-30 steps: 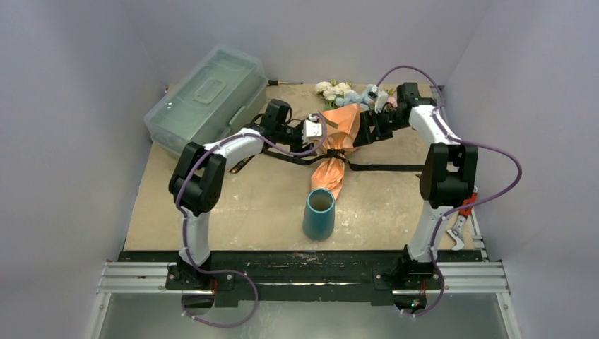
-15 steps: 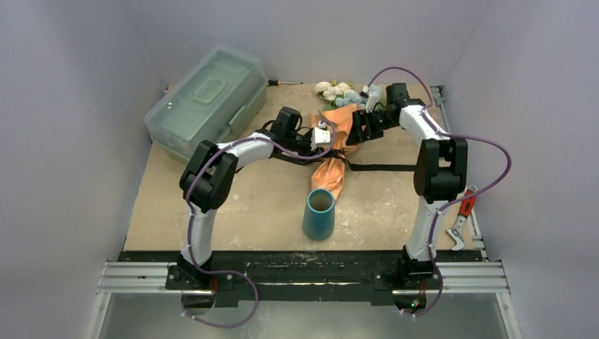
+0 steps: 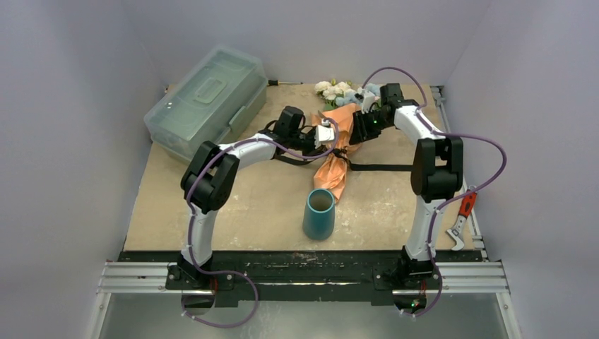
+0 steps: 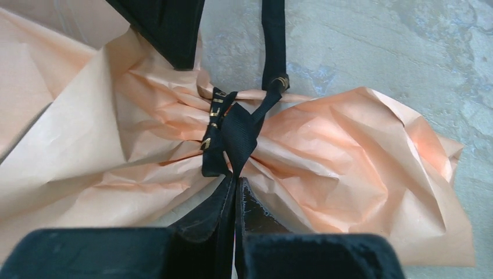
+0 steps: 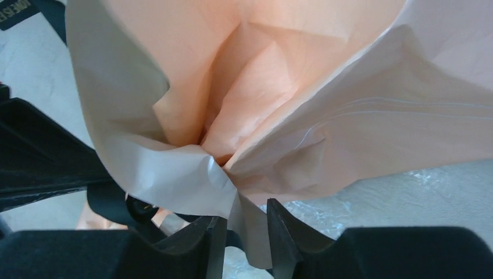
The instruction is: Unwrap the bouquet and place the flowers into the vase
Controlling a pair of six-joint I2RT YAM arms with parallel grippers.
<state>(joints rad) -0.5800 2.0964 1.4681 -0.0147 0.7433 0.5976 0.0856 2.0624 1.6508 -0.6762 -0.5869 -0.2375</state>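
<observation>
Both arms reach inward over the table, wrists close together.
Left arm (image 3: 236, 150) is bent at the elbow, left gripper (image 4: 235, 195) pressed closed; right arm (image 3: 432, 152) arches high, right gripper (image 5: 244, 229) narrowly parted, possibly pinching.

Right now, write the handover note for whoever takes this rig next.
Left gripper: shut at the ribbon knot; hold on it unclear.
Right gripper: jaws part open around a fold of paper at the end where the flowers are.
Bouquet: lying flat, tied and wrapped.
Vase: upright, empty, nearer the arm bases.
Done: nothing unwrapped.
Left: untie, open paper, put flowers in vase.
</observation>
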